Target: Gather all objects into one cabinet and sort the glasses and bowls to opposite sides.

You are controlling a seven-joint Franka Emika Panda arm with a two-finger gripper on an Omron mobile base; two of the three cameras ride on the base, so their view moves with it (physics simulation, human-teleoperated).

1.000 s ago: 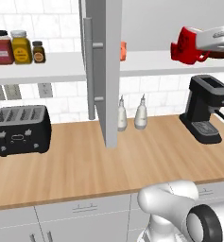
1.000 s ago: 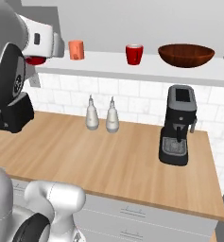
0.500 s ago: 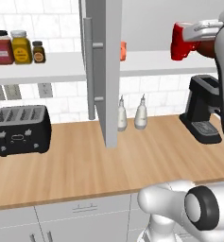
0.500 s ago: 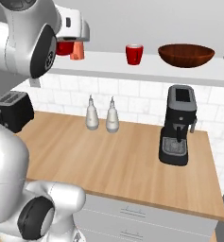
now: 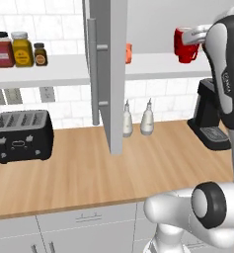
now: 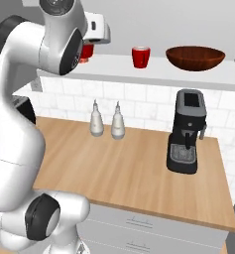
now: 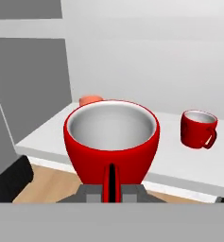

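Observation:
My gripper (image 7: 111,191) is shut on the near side of a bright red cup (image 7: 111,142), which hangs upright just above the front edge of the cabinet's white shelf (image 7: 179,175). That held cup (image 5: 186,44) shows below my hand in the left base view, and the arm partly hides this cup (image 6: 87,51) in the right base view. A salmon-orange tumbler (image 7: 90,100) stands on the shelf behind it. To the right stand a red handled mug (image 6: 140,56) and the wide dark brown bowl (image 6: 195,57). The cabinet's grey door (image 5: 110,74) is open.
The open door juts out over the wooden counter (image 5: 89,173). Two white shaker bottles (image 5: 148,118) stand at the wall, a black coffee machine (image 6: 187,131) to their right, and a black toaster (image 5: 20,136) at the left. Spice jars (image 5: 19,48) sit on the doorless shelf.
The arm has carried the red cup in toward the cabinet shelf and turned it from tilted to upright. The other cups and the bowl have stayed in place.

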